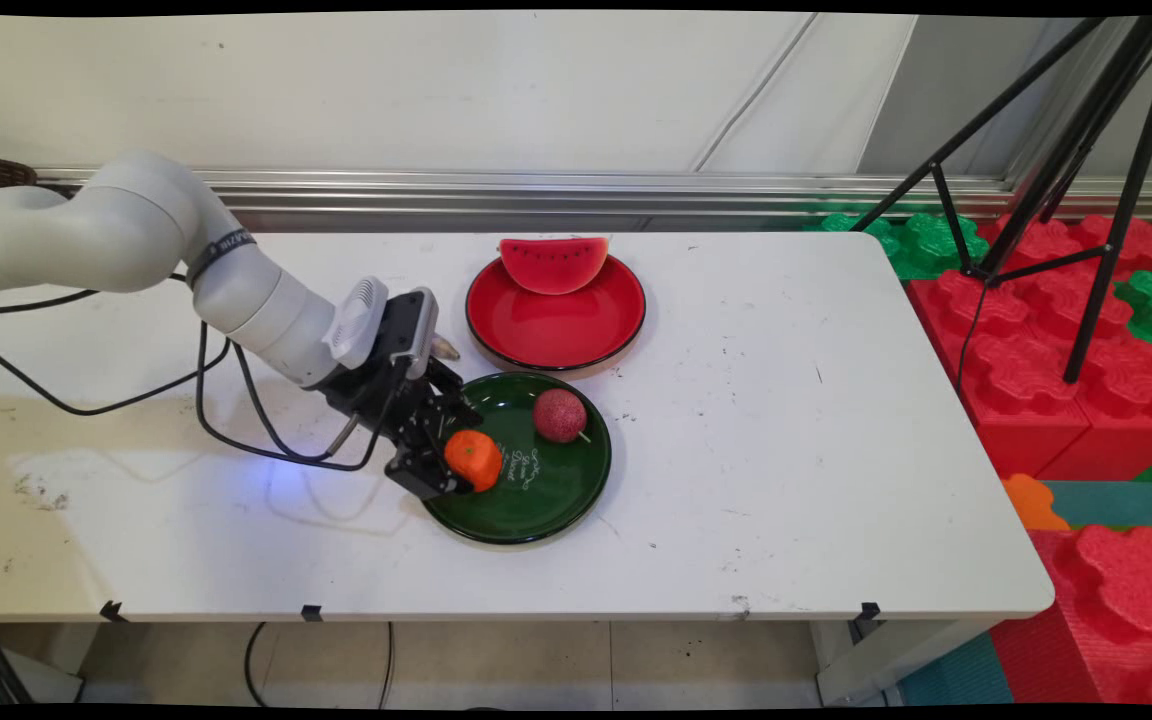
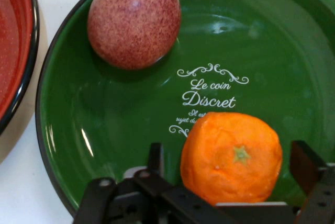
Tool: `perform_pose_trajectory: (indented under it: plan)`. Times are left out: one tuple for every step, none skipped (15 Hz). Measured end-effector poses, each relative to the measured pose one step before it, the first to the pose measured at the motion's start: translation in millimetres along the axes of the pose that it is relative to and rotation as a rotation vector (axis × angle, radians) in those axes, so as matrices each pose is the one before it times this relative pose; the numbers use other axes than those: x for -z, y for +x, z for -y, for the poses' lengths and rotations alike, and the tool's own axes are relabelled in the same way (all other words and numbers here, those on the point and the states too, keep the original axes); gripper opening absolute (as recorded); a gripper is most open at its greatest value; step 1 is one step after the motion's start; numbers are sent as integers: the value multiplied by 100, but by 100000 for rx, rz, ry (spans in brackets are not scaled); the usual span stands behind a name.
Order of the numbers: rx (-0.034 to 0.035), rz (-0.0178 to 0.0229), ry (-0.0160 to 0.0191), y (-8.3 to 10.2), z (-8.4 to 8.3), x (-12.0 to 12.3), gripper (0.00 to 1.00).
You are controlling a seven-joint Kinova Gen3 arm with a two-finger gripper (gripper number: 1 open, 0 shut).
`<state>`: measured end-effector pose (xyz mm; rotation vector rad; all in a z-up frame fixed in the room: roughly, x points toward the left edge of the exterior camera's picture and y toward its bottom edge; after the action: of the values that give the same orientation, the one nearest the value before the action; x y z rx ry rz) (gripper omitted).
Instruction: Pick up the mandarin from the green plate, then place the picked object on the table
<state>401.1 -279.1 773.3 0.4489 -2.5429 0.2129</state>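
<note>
The pincer (image 1: 456, 465) straddles the orange (image 1: 473, 459) at the green plate's (image 1: 556, 500) left rim, fingers apart, seemingly not yet gripping; a speckled red fruit (image 1: 560, 415) lies beside it.

White script on the green plate (image 2: 272, 41) reads "Le coin Discret" — set between scroll flourishes, just above the orange (image 2: 231, 156). A smaller line beneath it is partly hidden by the orange — unreadable.
</note>
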Motion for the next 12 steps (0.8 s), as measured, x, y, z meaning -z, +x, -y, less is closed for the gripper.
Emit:
perform_pose_trajectory:
  plan:
    - [-221,-53,-62,71,-1,-129,0]
    - [-114,-6,-36,31,-8,-89,0]
    - [-62,-17,-47,19,-9,-50,0]
    - [-61,57,-95,5,-12,-55,0]
    - [-30,40,-59,-3,-5,-29,0]
    - [-78,24,-32,-11,-8,-13,0]
    - [-104,6,-24,0,-1,-7,0]
    - [-251,-29,-62,30,9,6,0]
    - [-112,-17,-39,11,0,21,0]
    - [-183,-115,18,12,0,88,0]
    - [-136,-88,47,14,5,70,0]
    - [-243,-222,32,60,18,152,0]
